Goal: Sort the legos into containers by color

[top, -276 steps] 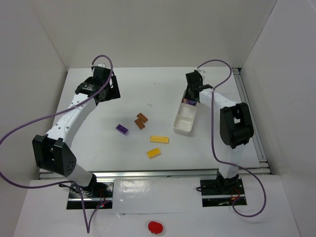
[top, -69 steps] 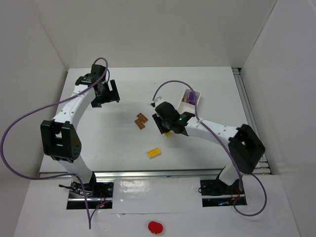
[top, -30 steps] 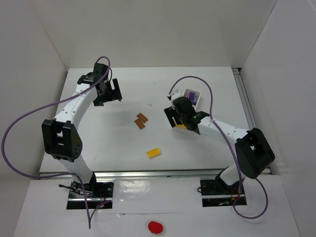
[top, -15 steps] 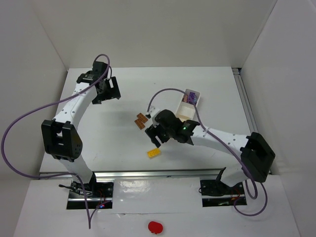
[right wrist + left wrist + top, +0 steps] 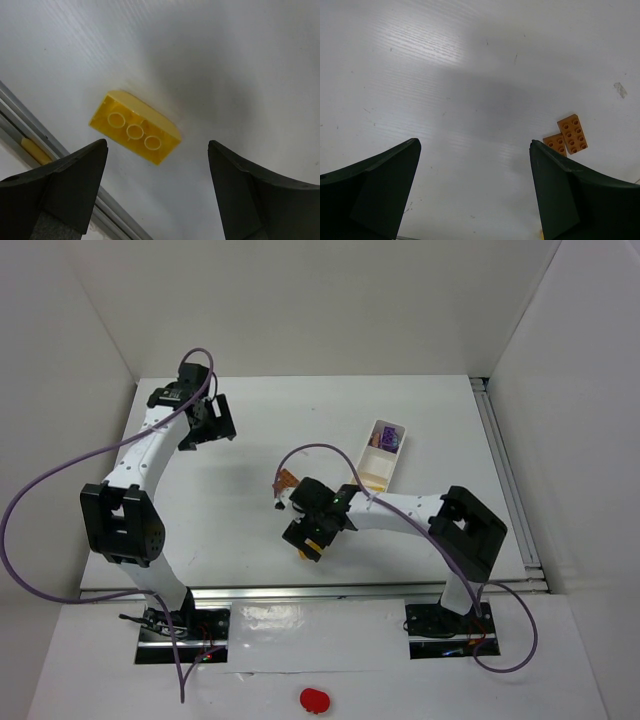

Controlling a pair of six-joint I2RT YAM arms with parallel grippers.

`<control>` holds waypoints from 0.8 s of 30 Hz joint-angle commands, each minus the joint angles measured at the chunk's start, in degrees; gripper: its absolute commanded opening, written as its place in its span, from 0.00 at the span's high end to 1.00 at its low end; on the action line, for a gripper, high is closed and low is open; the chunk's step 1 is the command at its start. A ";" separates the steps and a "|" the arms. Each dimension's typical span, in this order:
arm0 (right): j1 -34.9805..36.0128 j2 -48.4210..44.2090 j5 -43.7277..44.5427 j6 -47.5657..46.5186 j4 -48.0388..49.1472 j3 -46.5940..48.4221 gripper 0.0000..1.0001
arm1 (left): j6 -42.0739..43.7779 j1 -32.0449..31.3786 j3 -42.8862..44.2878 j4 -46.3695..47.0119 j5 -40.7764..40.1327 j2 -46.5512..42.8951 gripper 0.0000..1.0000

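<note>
A yellow lego (image 5: pixel 135 134) lies with its hollow underside up near the table's front edge, just ahead of my open right gripper (image 5: pixel 157 144). The fingers stand wide on either side, touching nothing. From above, that gripper (image 5: pixel 308 537) covers most of this lego (image 5: pixel 307 555). Two orange-brown legos (image 5: pixel 572 133) lie side by side on the table beyond the right finger of my open, empty left gripper (image 5: pixel 475 145); from above they (image 5: pixel 285 480) show partly behind the right arm's cable. The white tray (image 5: pixel 367 452) of containers holds purple legos (image 5: pixel 388 440) in its far section.
A metal rail (image 5: pixel 45 142) runs along the table's front edge right beside the yellow lego. White walls close in the table on three sides. My left gripper (image 5: pixel 205 420) hovers at the far left. A red blob (image 5: pixel 314 699) lies off the table, near the camera.
My right gripper has swung from beside the tray leftward and toward the front edge, now over the yellow lego, and it stands open. The left arm has barely shifted.
</note>
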 commanded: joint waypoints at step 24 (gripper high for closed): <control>0.47 1.56 4.30 3.71 7.50 -1.57 0.39 | -0.29 -0.46 -1.87 1.31 5.24 -2.56 0.00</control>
